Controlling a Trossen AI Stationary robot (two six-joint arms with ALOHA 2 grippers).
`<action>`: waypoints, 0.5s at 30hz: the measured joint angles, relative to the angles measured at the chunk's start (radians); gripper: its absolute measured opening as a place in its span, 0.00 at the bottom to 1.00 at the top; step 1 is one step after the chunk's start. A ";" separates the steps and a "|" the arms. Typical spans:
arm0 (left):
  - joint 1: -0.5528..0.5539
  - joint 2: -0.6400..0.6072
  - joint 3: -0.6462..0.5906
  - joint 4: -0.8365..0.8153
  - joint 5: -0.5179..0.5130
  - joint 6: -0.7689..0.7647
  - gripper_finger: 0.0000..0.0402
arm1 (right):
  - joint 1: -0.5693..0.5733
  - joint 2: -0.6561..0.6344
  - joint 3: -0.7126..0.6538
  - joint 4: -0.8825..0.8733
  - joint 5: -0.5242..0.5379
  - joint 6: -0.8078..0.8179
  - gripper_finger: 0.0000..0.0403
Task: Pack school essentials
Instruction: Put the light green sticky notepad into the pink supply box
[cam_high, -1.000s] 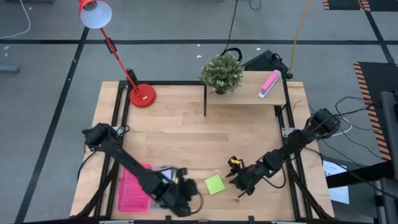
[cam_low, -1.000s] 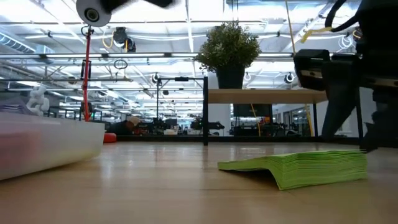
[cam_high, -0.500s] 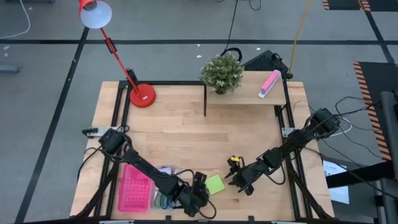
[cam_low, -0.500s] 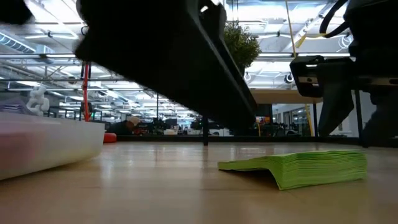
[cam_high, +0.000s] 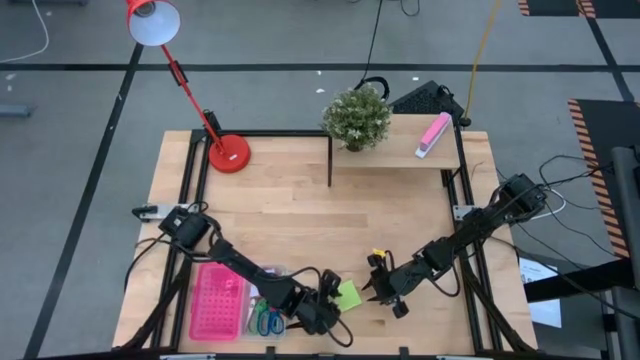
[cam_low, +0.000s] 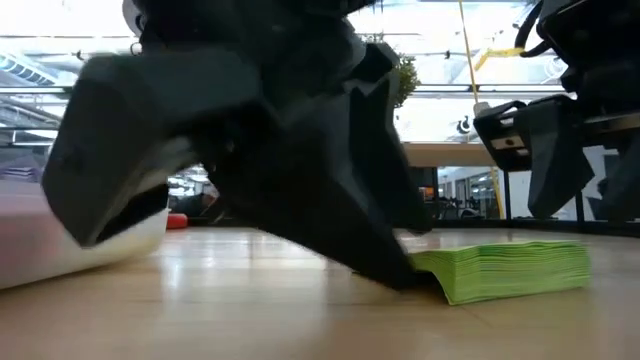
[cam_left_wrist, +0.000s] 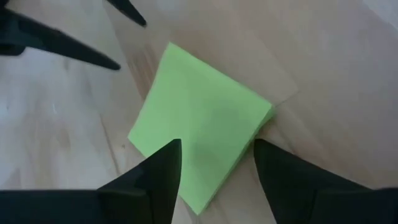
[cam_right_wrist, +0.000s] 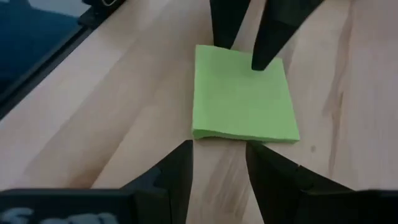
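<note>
So, quick rundown of the table:

Green note pad (cam_high: 347, 294): flat on the wooden table (cam_high: 300, 210) near the front edge, between the two grippers. One edge looks slightly lifted in the low view (cam_low: 510, 270).

Left gripper (cam_high: 328, 305): right at the pad's left side, fingers spread with the pad's edge sitting between them in its wrist view (cam_left_wrist: 214, 171). Not pinching anything. In the low view it fills most of the picture, tip down at the pad.

Right gripper (cam_high: 378, 291): just beside the pad on the other side, fingers apart too, the pad straight ahead of them (cam_right_wrist: 219, 168). Holding nothing.

Pink tray (cam_high: 217, 303): front left of the table, beside the left arm.

Scissors (cam_high: 266, 321): blue and green handles showing just right of the tray, partly hidden by the arm.

Back of table: red lamp (cam_high: 228, 152), potted plant (cam_high: 356, 117) and a pink-and-white block (cam_high: 433, 134) on the raised shelf.
</note>
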 joint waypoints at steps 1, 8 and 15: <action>0.002 0.005 0.000 -0.003 0.003 0.003 0.50 | 0.000 0.000 0.000 0.000 0.000 0.020 0.35; 0.008 0.015 0.002 0.006 0.003 0.042 0.44 | 0.000 0.000 0.000 -0.003 -0.026 0.120 0.35; 0.011 0.030 0.002 0.037 -0.012 0.098 0.37 | -0.003 0.039 0.000 0.015 -0.025 0.216 0.35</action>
